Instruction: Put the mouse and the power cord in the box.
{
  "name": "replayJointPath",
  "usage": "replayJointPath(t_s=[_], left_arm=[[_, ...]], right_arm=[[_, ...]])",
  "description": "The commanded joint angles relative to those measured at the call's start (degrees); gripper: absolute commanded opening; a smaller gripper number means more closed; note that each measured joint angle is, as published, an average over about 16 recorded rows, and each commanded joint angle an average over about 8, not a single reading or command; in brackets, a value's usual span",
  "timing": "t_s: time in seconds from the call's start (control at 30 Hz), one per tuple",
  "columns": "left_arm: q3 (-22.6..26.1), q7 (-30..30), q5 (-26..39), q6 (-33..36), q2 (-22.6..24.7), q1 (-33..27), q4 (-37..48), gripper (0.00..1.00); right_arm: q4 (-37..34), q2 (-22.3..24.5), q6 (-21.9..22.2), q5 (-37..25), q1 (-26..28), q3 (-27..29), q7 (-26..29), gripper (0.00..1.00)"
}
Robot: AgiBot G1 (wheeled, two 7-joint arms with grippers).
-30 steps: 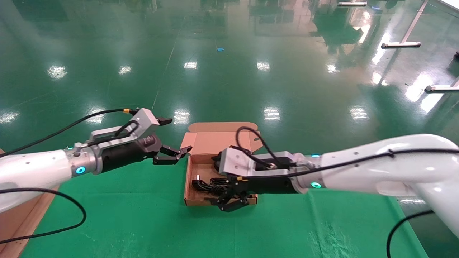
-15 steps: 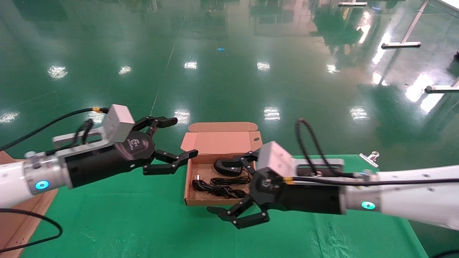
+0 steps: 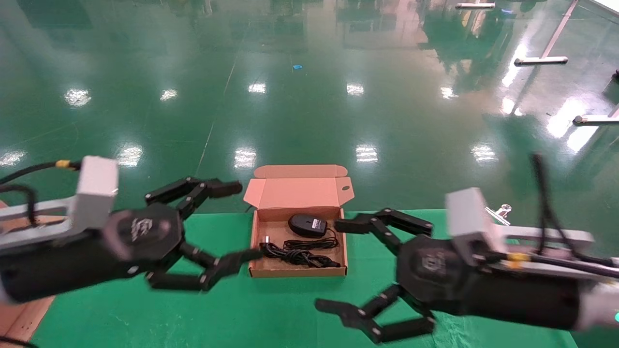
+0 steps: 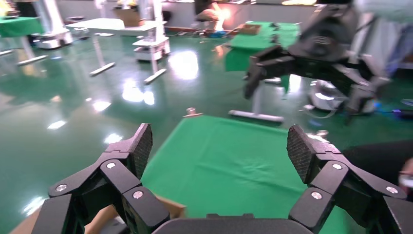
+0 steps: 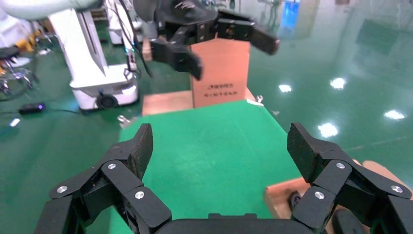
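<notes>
From the head view, the box (image 3: 298, 231) sits open on the green surface (image 3: 271, 309), its flap lid standing up at the far side. Inside it the mouse (image 3: 307, 224) lies toward the far wall, white label up, and the power cord (image 3: 296, 253) lies bundled along the near half. The left gripper (image 3: 231, 220) hangs to the left of the box with its jaws spread wide and nothing between them; its lower fingertip reaches close to the box's near left corner, though contact cannot be judged. The right gripper (image 3: 338, 266) hangs to the right of the box and nearer the robot, likewise spread wide and empty. A small metal clip (image 3: 498, 212) lies at the far right edge of the surface.

In the left wrist view, the left gripper (image 4: 221, 148) is splayed over bare green surface (image 4: 234, 165), holding nothing; the right gripper (image 4: 311, 73) shows farther off, also wide apart.

In the right wrist view, the right gripper (image 5: 219, 144) is spread wide over the surface (image 5: 204, 146), empty. A corner of the box (image 5: 285, 192) shows near one finger. The left gripper (image 5: 214, 36) shows beyond, in front of a printed brown carton (image 5: 221, 80).
</notes>
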Motion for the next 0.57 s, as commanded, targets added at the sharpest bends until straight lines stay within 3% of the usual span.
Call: replayJointPath(t_s=[0.03,0.37,0.57], left_arm=[[-1.1,-1.5,-1.0,1.7,-1.2,1.2,-2.3,1.00],[-5.6,-7.4,-4.9,8.7,-6.3,6.0,-12.1,1.00],[-6.2,-7.9,-5.3,9.8,-7.0,6.6,-13.9,1.00]], right_arm=[[1.4,1.5,-1.5,1.0,-1.5,2.3,0.9,1.00],[7.4,8.0,-8.4,5.3,-7.9,12.5,5.0,1.00],[8.8,9.5,-9.9,6.4,-9.4,14.8,5.6,1.00]])
